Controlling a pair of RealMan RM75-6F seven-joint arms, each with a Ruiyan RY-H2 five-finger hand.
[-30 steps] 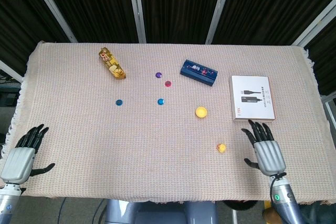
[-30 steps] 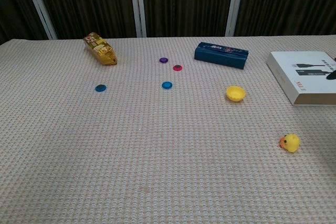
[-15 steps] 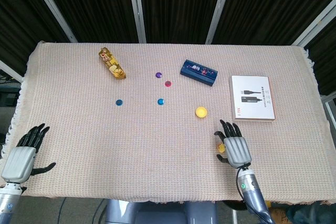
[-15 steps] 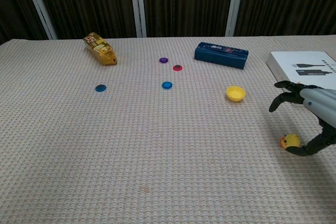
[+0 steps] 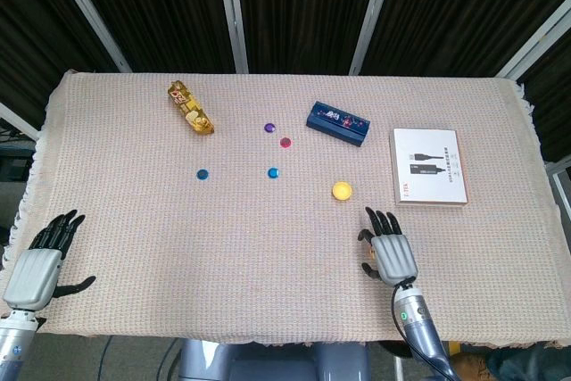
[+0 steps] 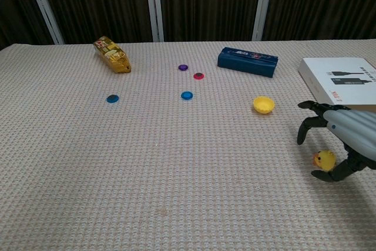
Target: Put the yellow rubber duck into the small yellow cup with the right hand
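The yellow rubber duck (image 6: 324,159) sits on the cloth near the front right. My right hand (image 6: 343,136) arches over it with the fingers (image 6: 306,124) spread and the thumb just beside the duck, not closed on it. From the head camera my right hand (image 5: 389,254) hides the duck. The small yellow cup (image 5: 342,190) stands upright a short way beyond the hand, also clear from the chest camera (image 6: 264,104). My left hand (image 5: 36,267) rests open at the front left corner, holding nothing.
A white box (image 5: 430,166) lies right of the cup, and a dark blue box (image 5: 337,122) lies behind it. A gold snack packet (image 5: 191,109) is at the back left. Several small coloured discs (image 5: 273,172) dot the middle of the tablecloth (image 5: 268,247).
My right hand has moved left from the table's right side and now covers the duck in the head view. The duck, cup and left hand have not moved.
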